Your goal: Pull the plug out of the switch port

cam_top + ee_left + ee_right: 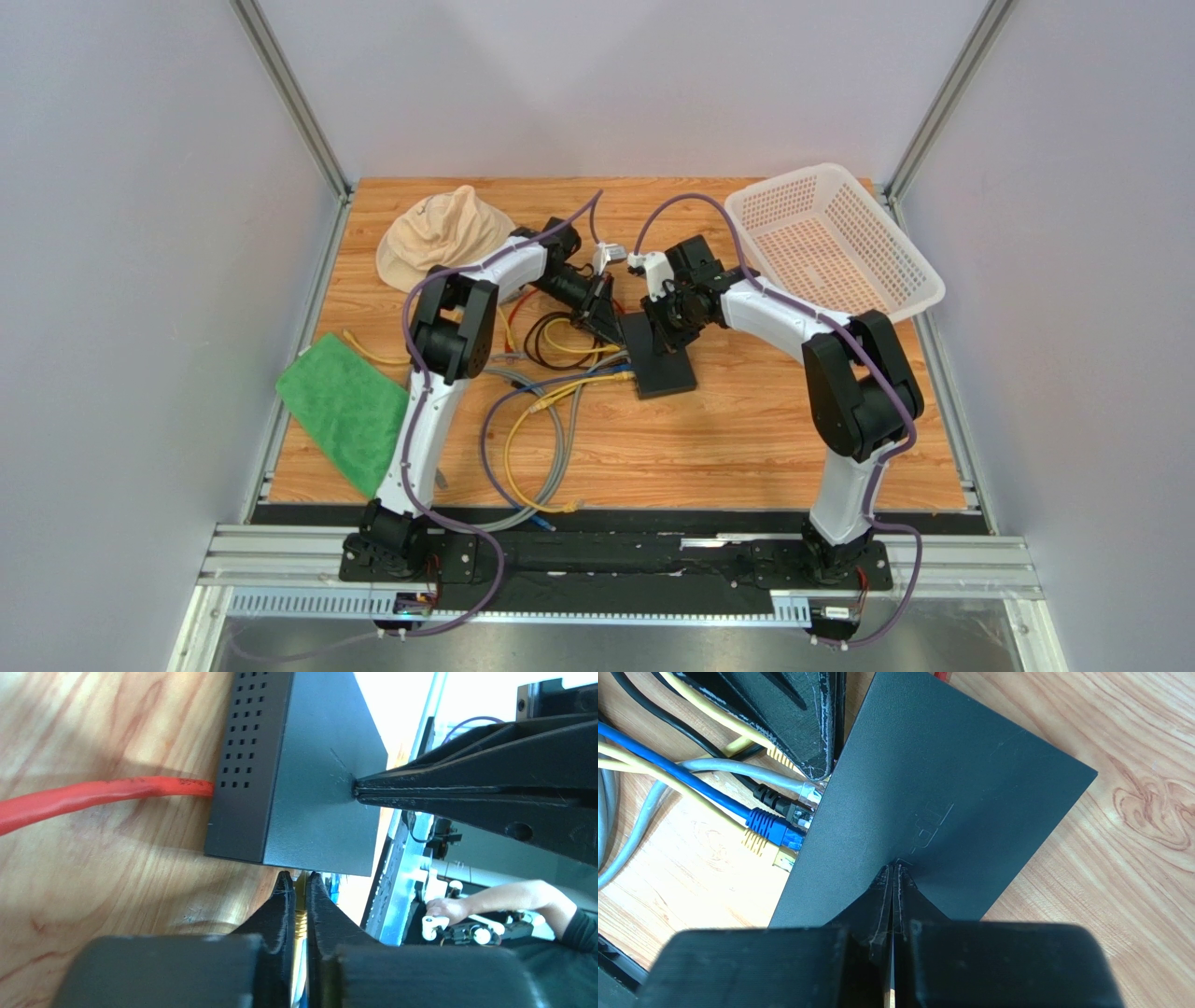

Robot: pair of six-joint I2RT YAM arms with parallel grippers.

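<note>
Right pincer point(895, 865) tips touch flat matte-black switch point(962, 784)

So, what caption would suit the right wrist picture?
Shut right gripper touching the black switch, with coloured cables plugged along its left edge.

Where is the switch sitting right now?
In the top view the switch lies flat mid-table between the two arms. The right gripper has its closed tips on the switch's top, and the cables are plugged into its left edge.
</note>
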